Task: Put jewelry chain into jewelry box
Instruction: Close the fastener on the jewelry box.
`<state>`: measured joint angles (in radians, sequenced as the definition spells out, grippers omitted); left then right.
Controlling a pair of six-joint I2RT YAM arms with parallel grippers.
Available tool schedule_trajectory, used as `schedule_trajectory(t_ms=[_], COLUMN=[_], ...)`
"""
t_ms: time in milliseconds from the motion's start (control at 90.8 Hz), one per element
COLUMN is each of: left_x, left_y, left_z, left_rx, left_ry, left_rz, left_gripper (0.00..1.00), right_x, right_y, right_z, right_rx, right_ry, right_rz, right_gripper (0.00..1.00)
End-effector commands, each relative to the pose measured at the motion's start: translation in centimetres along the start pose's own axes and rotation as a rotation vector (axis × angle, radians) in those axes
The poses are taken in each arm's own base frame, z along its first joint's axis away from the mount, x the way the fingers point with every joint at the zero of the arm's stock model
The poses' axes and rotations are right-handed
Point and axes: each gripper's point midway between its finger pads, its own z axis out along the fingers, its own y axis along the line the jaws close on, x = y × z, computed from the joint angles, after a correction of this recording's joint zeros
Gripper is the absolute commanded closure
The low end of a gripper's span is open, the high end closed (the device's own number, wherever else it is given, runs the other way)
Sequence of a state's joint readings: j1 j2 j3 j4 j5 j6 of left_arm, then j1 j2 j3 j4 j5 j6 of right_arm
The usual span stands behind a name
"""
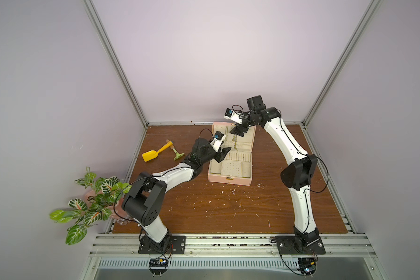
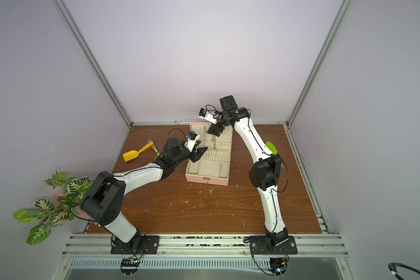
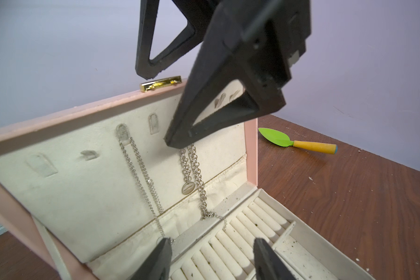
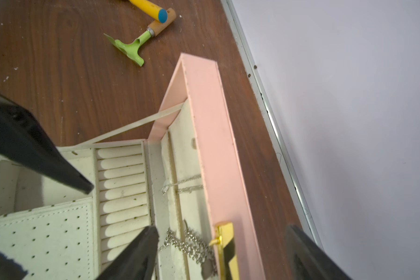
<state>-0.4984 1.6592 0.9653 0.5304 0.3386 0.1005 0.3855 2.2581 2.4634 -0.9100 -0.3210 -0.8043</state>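
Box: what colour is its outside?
The box is pale pink, clearest in the right wrist view.

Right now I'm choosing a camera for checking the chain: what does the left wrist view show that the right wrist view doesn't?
Only the left wrist view: the green leaf-shaped toy trowel with a yellow handle, and how the chunky silvery chain hangs down the cream lid lining. Only the right wrist view: the cream perforated panel and the green toy rake with a wooden handle. Both: the pale pink jewelry box, its gold clasp, the cream ring rolls and part of that chain.
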Motion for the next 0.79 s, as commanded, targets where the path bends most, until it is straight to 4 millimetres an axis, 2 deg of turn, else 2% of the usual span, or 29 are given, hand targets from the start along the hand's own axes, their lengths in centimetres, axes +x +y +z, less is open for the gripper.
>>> schedule_trajectory(t_ms=[0,77,484,782], left_x=[-1.5,-1.5,-1.5,-1.6], left_y=[0.4,0.4,0.6,0.7], left_z=[-0.4,-0.4,-0.3,-0.4], left_rx=[0.006,0.006,-0.002,-0.009], left_ry=[-0.022,-0.022,-0.010,-0.009], left_rz=[0.028,0.031,0.047,0.054], left_gripper=[0.42,0.42,0.42,0.42], right_x=[0.2,0.3,0.3,1.5], right_y=[-0.1,-0.4,-1.1,-1.2], right_z=[-1.3,-1.3,-1.0,-0.5], right_rx=[0.023,0.035,0.067,0.079], right_ry=[0.044,0.050,0.051,0.099], right_rz=[-0.026,-0.031,-0.027,-0.028], right_gripper=[0.17,0.21,0.51,0.58])
